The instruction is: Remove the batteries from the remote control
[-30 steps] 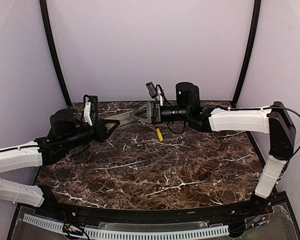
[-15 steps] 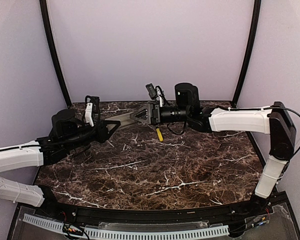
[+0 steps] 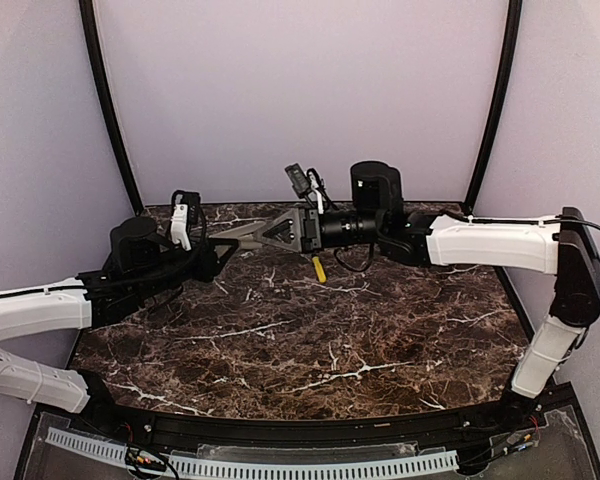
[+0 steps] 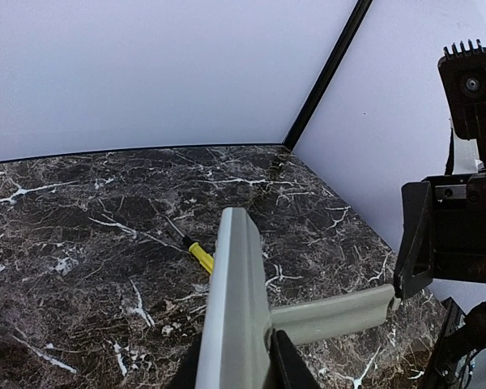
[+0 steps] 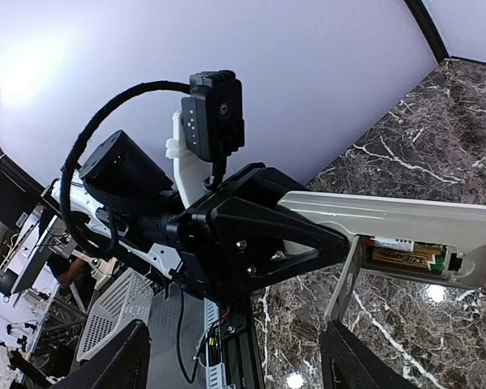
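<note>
Holding the remote control (image 5: 405, 217) by one end, your left gripper (image 3: 218, 254) has its two fingers pinched tight on it, held apart by its thickness. The remote control is up in the air above the marble table (image 3: 330, 340), and its free end sticks out in front of your right gripper (image 5: 236, 326). In the right wrist view you can see the battery bay (image 5: 405, 258) on the remote control lying open. A gold-brown strip (image 5: 389, 259) shows inside the bay, but you cannot tell if that is the batteries. A thin grey cover (image 4: 332, 312) sticks out sideways from the remote control, just past the left fingers. The far tip of the cover is right beside one black finger (image 4: 413, 243) of your right gripper, and you cannot tell if they touch. Your right gripper has its fingers spread wide apart, and nothing is squeezed between them. A screwdriver (image 3: 319, 268) with a yellow handle lies on the table, lower than the remote control and a little past its free end.
</note>
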Robot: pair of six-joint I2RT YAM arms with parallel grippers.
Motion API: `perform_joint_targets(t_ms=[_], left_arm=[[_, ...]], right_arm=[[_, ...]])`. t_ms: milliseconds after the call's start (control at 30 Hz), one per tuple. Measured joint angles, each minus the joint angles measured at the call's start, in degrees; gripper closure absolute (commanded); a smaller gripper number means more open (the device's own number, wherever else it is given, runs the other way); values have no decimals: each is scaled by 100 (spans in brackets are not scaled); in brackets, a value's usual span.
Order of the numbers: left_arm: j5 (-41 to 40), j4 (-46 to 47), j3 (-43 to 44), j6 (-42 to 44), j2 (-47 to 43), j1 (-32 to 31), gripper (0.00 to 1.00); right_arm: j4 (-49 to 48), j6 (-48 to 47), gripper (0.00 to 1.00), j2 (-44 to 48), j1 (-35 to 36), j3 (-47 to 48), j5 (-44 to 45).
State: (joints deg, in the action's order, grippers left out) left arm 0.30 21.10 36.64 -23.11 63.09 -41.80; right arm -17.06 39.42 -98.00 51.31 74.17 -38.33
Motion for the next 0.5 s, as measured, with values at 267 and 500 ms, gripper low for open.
perform_joint_targets(t_ms=[267, 500], left_arm=[[-17, -87, 42, 142, 66, -11, 100], [-129, -157, 125, 328, 66, -26, 100]], right_arm=[[326, -177, 29, 31, 61, 7, 111], [824, -407, 29, 295, 61, 7, 398]])
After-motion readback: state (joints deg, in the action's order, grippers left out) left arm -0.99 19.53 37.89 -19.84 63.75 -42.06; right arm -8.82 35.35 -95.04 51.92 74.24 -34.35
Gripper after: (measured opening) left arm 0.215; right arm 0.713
